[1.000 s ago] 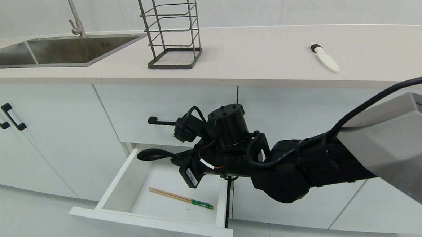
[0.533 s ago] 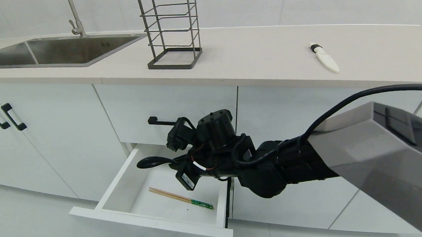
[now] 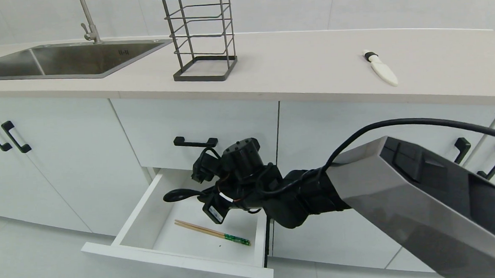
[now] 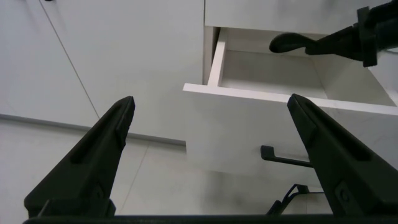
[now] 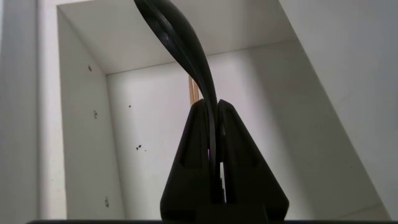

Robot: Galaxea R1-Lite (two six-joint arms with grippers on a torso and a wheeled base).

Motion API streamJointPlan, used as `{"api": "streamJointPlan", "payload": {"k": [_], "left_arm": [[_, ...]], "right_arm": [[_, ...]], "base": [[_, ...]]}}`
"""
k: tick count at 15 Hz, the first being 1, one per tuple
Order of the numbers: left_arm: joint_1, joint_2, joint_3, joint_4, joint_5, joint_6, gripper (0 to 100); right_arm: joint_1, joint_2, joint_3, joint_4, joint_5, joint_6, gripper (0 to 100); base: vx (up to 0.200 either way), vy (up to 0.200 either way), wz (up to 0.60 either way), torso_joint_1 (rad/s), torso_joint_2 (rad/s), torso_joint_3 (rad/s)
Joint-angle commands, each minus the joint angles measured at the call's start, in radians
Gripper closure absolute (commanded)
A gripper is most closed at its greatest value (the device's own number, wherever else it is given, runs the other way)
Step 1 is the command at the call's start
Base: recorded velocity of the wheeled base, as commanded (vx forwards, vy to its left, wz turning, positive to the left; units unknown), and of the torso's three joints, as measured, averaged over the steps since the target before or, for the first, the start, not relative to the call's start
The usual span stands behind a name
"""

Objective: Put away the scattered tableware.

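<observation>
The right end effector point(image 3: 206, 193) is clamped on the handle of a black spoon point(image 3: 178, 195); in the right wrist view its two fingers point(image 5: 200, 134) press against the thin handle from either side, and the spoon point(image 5: 180, 37) curves up and away from them. The spoon is held roughly level over the inside of the open drawer point(image 3: 173, 255), its bowl pointing to the robot's left, near the drawer's left wall and clear of the drawer floor. A pair of wooden chopsticks point(image 3: 212, 232) with green ends lies flat on the drawer floor, nearer the front and below the end effector, apart from the spoon.

The left end effector point(image 4: 211, 102) hangs lower down, out in front of the cabinets, its fingers point(image 4: 102, 152) spread wide and holding nothing; beyond it are the drawer point(image 4: 261, 93) and the spoon point(image 4: 292, 42).

Above the drawer, a closed drawer front carries a black handle point(image 3: 194, 141). On the table point(image 3: 294, 68) a white knife point(image 3: 380, 67) lies on the robot's right, well apart from a dark wire rack point(image 3: 206, 73) that stands upright near the middle; the sink point(image 3: 78, 59) and its faucet point(image 3: 89, 24) are at the left end.
</observation>
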Motion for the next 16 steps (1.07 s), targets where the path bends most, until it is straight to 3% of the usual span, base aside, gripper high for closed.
{"api": "streamJointPlan", "payload": {"k": [1, 16], "left_arm": [[0.0, 0.001, -0.002, 0.0, 0.0, 0.0, 0], [0.0, 0.001, 0.0, 0.0, 0.0, 0.0, 0]], "right_arm": [[-0.001, 0.046, -0.03, 0.001, 0.001, 0.0, 100], [-0.012, 0.214, -0.213, 0.08, -0.009, -0.025, 100]], "base": [[0.0, 0.0, 0.0, 0.0, 0.0, 0.0], [0.0, 0.0, 0.0, 0.0, 0.0, 0.0]]}}
